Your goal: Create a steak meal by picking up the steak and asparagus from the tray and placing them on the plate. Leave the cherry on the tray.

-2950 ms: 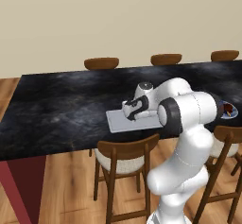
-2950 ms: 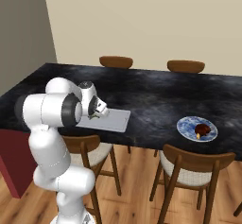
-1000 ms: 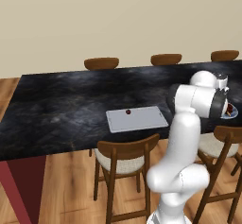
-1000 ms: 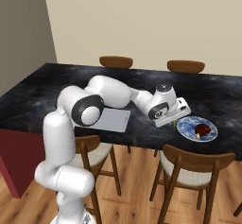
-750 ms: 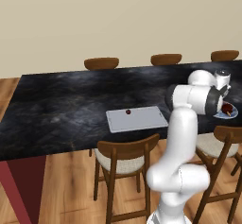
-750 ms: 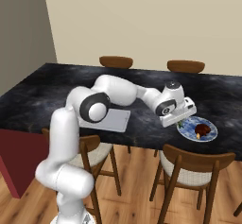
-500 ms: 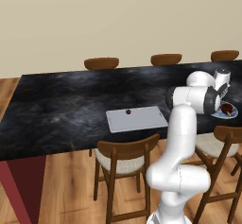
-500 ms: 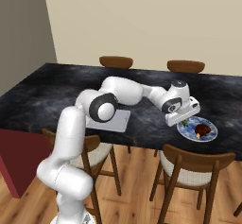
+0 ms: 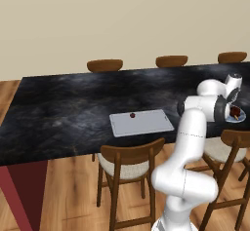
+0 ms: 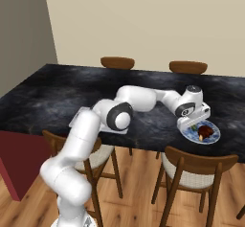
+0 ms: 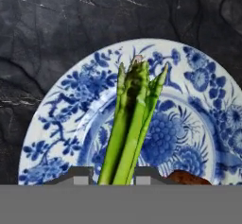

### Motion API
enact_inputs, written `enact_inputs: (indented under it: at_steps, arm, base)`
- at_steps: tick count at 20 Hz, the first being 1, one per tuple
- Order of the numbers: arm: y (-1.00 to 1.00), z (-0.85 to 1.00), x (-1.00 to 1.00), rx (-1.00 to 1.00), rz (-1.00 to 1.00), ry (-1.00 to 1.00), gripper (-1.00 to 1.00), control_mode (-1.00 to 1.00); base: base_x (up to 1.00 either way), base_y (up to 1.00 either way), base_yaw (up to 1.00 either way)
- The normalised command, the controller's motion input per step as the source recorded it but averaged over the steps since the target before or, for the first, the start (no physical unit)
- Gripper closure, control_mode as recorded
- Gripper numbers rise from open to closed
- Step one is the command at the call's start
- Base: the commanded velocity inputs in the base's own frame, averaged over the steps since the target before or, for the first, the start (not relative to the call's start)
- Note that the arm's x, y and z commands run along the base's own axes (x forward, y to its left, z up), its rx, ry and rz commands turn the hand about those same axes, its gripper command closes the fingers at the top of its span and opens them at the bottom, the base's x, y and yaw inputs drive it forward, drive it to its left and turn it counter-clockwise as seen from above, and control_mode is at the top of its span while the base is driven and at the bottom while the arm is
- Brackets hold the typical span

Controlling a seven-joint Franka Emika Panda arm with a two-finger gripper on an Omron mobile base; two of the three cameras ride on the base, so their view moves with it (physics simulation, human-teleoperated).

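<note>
Plate [image 11: 71, 105] under half-hidden steak [image 11: 189, 178]

The plate [image 11: 66, 114] was white with a dense blue floral pattern, and the asparagus [image 11: 132, 124] over it was bright green with paler yellow-green edges, beside a reddish-brown sliver of steak [image 11: 189, 178]. The counter [image 9: 68, 108] was black stone veined with grey and white, and on it the tray [image 9: 146, 125] was pale grey-white with a tiny dark red cherry [image 9: 132, 115]. The chairs [image 9: 128, 159] were brown wood with cream seats, the wall [image 9: 122, 20] beige, and the arm [image 10: 139, 99] white with dark joints.
</note>
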Motion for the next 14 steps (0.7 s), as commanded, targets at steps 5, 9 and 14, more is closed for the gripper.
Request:
enact_inputs:
  at_steps: [5, 9, 14]
  arm:
    - [0.0, -0.08, 0.08, 0.0, 0.0, 0.0, -1.0, -1.0]
    - [0.29, 0.1, -0.3, -0.03, -0.01, -0.05, -1.0, -1.0]
    - [0.67, 0.18, -0.53, -0.1, -0.02, -0.15, -1.0, -1.0]
  base:
    - [0.0, 0.0, 0.0]
    - [0.0, 0.0, 0.0]
    - [0.0, 0.0, 0.0]
